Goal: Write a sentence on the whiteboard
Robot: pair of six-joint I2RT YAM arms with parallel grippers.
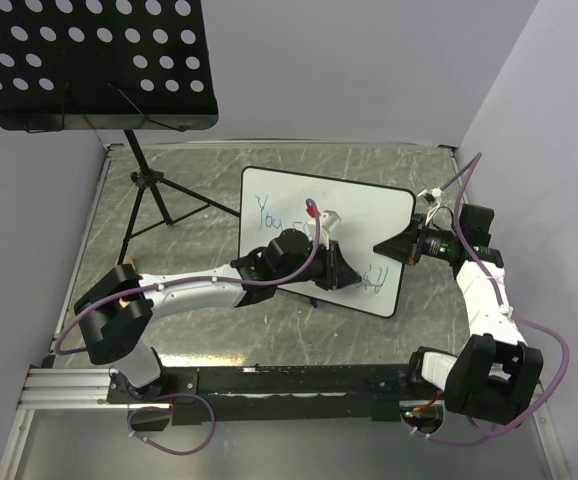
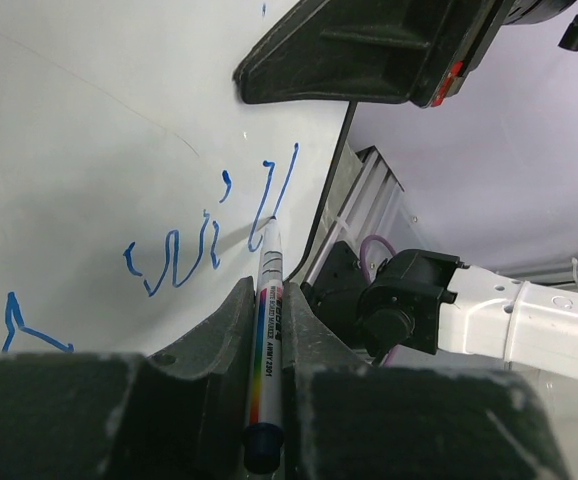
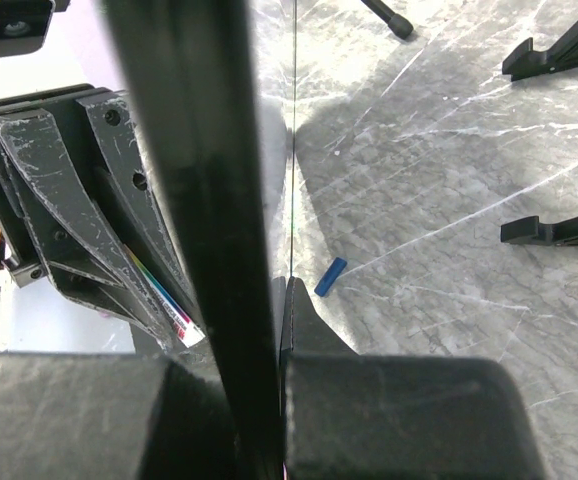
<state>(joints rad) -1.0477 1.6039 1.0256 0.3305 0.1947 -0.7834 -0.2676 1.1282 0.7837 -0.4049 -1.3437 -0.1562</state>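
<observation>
Sentence partly behind left gripper

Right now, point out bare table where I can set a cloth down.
Free: the far strip of table behind the whiteboard, right of the stand legs; the near patch between whiteboard and base rail. Crowded: the whiteboard's right end, at the left gripper and right gripper.

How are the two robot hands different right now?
The left gripper is shut on a thin marker, while the right gripper is shut on the black edge of the whiteboard. The left gripper reaches over the board's face, marker tip at the blue writing; the right gripper sits at the board's side. Both are black, two-fingered and closed.
</observation>
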